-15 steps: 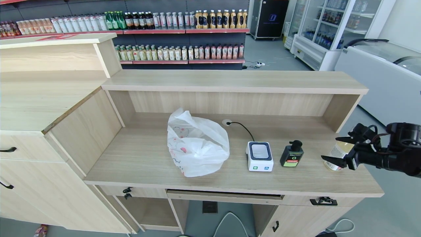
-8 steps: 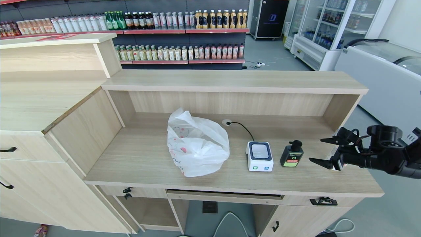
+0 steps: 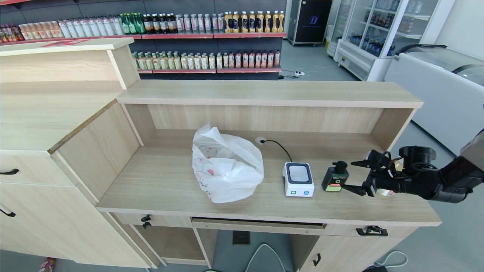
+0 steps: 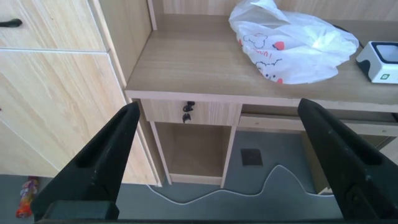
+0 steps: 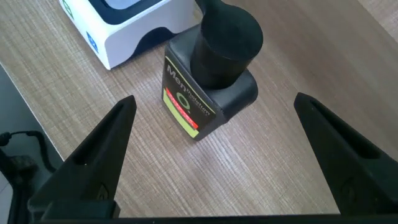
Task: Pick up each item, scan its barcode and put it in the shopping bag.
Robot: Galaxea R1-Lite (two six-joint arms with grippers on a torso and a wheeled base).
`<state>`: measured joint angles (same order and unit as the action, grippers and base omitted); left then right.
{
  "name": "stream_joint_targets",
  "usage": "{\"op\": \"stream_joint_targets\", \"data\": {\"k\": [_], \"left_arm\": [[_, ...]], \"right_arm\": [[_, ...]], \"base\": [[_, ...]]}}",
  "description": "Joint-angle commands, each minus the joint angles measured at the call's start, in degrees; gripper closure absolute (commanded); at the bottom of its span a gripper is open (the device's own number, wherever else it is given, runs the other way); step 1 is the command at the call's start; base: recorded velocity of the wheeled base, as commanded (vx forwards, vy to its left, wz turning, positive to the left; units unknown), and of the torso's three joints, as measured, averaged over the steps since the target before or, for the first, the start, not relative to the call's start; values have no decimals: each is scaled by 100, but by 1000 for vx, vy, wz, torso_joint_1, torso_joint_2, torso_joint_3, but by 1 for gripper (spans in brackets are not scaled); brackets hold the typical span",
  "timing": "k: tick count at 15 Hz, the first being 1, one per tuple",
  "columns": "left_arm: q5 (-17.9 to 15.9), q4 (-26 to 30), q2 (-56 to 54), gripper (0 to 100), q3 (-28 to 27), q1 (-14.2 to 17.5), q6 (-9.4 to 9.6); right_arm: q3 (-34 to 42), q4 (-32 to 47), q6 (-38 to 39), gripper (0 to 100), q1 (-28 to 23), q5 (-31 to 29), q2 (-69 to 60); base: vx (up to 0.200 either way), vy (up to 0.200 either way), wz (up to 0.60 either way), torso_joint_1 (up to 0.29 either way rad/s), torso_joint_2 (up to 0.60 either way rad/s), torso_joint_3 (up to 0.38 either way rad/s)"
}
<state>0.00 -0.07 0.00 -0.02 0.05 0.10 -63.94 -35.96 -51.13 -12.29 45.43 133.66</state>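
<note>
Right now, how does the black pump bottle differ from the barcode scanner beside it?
The pump bottle is black with a green and red label; the barcode scanner is white with a dark window. The bottle stands taller and narrower; the scanner is low and boxy. A cable runs from the scanner; the bottle has none. Both stand upright on the counter, apart.
</note>
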Motion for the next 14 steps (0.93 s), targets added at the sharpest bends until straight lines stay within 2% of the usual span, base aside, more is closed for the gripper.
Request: {"op": "stream_joint_targets", "data": {"k": [1,14], "left_arm": [[0,-1,0,0,2,4,-1],[0,-1,0,0,2,4,-1]], "right_arm": [[-110,1,-3,0,42,1,117],[-532,10,-3,0,324,1,635]], "base": [[0,0,0,0,0,0],[0,0,0,0,0,0]]}}
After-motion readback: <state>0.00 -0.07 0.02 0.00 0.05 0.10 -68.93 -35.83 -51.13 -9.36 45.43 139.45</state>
